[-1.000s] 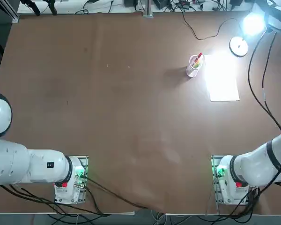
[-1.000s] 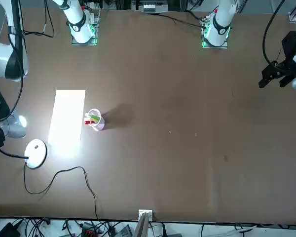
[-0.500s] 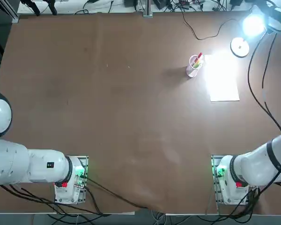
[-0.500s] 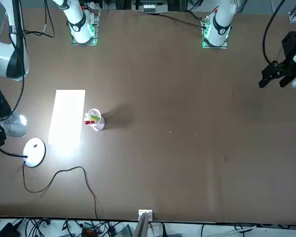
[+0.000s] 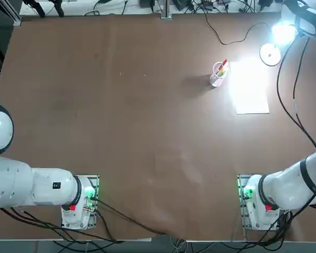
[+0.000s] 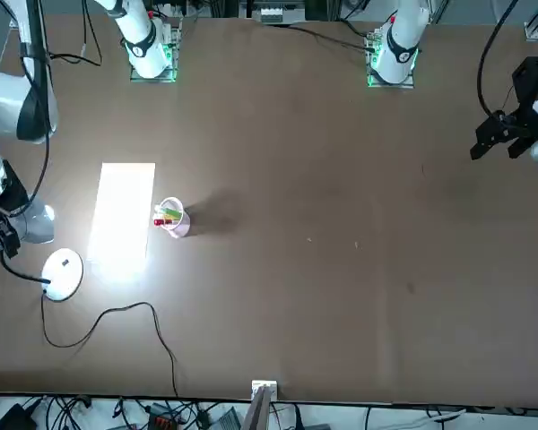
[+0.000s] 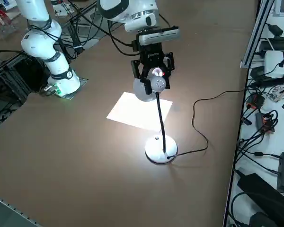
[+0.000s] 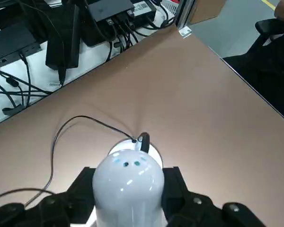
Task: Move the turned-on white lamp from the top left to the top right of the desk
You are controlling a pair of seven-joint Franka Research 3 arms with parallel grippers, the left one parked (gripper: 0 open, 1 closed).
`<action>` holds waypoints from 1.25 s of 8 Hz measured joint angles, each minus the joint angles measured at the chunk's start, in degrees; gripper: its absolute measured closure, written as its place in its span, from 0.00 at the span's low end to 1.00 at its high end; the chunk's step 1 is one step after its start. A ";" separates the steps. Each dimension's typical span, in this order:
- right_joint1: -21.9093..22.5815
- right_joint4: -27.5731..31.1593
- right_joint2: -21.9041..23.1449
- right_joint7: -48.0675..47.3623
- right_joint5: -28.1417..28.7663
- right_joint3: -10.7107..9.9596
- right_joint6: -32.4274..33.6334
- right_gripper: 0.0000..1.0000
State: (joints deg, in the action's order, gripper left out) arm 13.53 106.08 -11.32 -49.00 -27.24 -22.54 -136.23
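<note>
Fingers of my right gripper [image 8: 128,215] sit pinched on the lamp [image 7: 154,87] at its rounded head, one black pad [image 8: 83,187] against each flank of the smooth white dome. The head glows downward, so the light falls below me onto the white paper sheet [image 7: 139,111]. From my grip the slim dark neck drops away to the round disc base [image 7: 161,151], which looks to be on or just above the desk [image 7: 85,156]; I cannot tell which. The thin black cord [image 7: 203,118] leaves the base and loops off toward the desk's far edge. A clear cup of pens [image 5: 218,74] stands beyond the paper, well apart from me. The lamp is already in the far right corner, so I judge the job nearly placed. The dome is slick and curved, so I should keep my squeeze centred, lower straight until the base lies flat, then let go gently without snagging the cord.
</note>
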 joint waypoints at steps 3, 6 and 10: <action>-0.06 -0.01 0.11 -0.27 0.00 -0.27 0.55 0.11; -0.08 -2.13 1.01 -0.10 0.00 -0.44 3.60 0.00; 0.05 -11.26 1.65 10.04 9.86 -0.37 19.23 0.00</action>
State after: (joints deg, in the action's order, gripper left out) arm 13.58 94.82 -9.68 -38.96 -17.38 -22.91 -117.00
